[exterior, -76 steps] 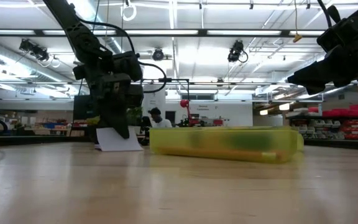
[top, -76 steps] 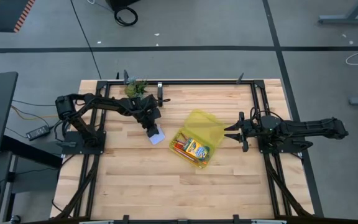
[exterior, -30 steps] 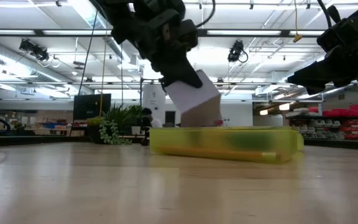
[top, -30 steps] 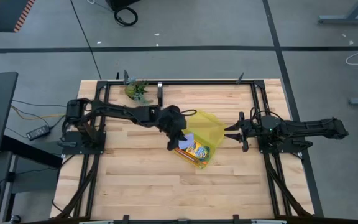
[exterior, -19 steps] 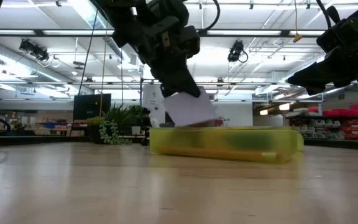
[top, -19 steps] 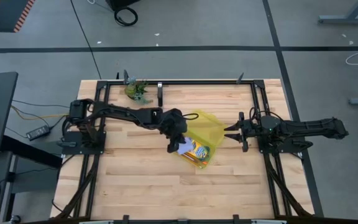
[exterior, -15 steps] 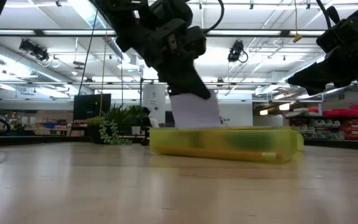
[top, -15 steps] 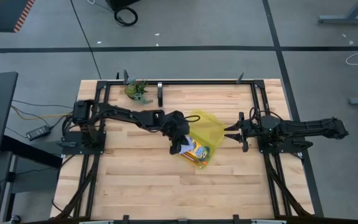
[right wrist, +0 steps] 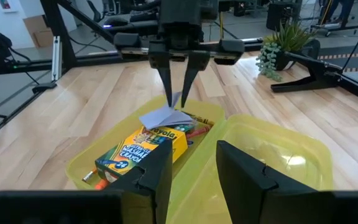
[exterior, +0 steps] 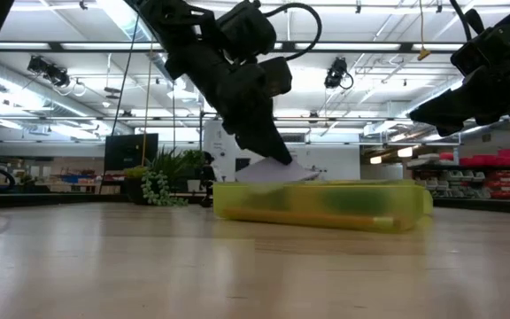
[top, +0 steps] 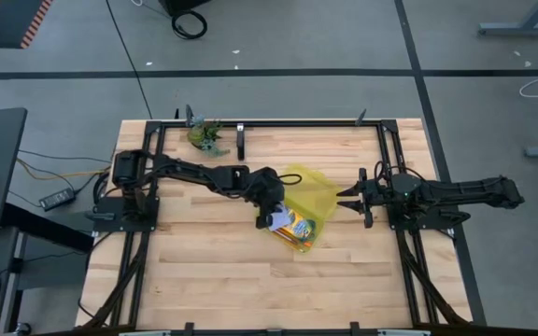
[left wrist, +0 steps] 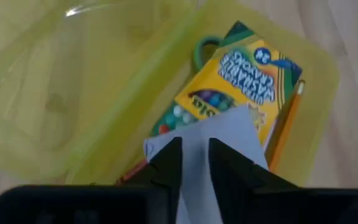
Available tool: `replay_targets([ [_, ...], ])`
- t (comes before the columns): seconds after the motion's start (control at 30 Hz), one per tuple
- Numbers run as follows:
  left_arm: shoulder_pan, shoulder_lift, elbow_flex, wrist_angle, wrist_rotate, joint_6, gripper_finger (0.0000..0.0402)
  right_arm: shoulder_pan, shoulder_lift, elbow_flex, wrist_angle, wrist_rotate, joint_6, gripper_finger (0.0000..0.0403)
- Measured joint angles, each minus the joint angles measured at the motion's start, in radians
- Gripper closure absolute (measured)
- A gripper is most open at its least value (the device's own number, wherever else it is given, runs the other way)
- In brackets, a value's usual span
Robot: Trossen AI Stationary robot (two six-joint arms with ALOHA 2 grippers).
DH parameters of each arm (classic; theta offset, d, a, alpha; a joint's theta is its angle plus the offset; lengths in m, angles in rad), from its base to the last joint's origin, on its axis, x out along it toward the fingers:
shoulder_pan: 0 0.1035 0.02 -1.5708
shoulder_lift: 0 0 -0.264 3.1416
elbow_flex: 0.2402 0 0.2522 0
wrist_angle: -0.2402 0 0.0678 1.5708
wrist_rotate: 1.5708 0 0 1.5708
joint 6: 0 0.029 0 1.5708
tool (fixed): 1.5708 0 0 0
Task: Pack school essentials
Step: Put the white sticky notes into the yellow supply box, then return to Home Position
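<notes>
An open translucent yellow case (top: 318,192) lies mid-table, seen from the side in the low view (exterior: 343,206). In its tray lie a yellow-green crayon box (left wrist: 244,78), green-handled scissors (left wrist: 202,48) and an orange pencil (left wrist: 286,124). A small white-and-blue pad (right wrist: 165,116) lies nearly flat on the crayon box (right wrist: 140,149). My left gripper (right wrist: 176,103) points down at the pad's raised far edge, its fingers a little apart, one on each side. My right gripper (top: 348,198) waits open just right of the case. My left gripper comes slanting down from the table's left, its fingertips (right wrist: 170,99) on either side of the pad's raised edge (right wrist: 178,106). A gap shows between the fingers (left wrist: 169,163); whether they touch the pad I cannot tell. The pad rests on the crayon box.
A green leafy figure (top: 204,135) stands at the far left by a black clamp (top: 241,142) on the table's frame. The case's lid (left wrist: 73,93) lies open toward the far side. Bare wood stretches along the near half of the table (top: 269,289).
My left gripper has moved over to the case with the pad. The pad, held slanting well above the case's rim a second ago, has tipped over and now lies nearly flat on the crayon box.
</notes>
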Motion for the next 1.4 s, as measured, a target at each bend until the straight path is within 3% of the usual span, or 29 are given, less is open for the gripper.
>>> replay_targets([
  [0.2, -0.002, -0.009, 0.000, -0.084, -0.086, 0.011, 0.0233, 0.000, 0.000, 0.000, 0.000, 0.000, 0.000, 0.0272],
  [0.43, -0.022, -0.042, -0.001, -0.129, -0.296, 0.173, 0.0132, 0.000, 0.000, 0.000, 0.000, 0.000, 0.000, 0.0272],
  [0.57, -0.054, -0.054, 0.000, -0.167, -0.255, 0.280, 0.0119, 0.000, 0.003, 0.000, 0.000, 0.000, 0.000, 0.0272],
  [0.87, -0.067, -0.055, 0.000, -0.169, -0.198, 0.268, 0.0155, 0.000, 0.007, 0.000, 0.000, 0.000, 0.000, 0.0272],
  [1.13, -0.097, -0.178, -0.010, -0.156, -0.229, 0.261, 0.0230, 0.000, 0.011, -0.001, 0.002, 0.000, 0.000, 0.0272],
  [1.4, -0.103, -0.357, -0.197, -0.011, -0.242, 0.191, 0.0291, 0.000, 0.011, -0.001, 0.002, 0.000, 0.000, 0.0272],
])
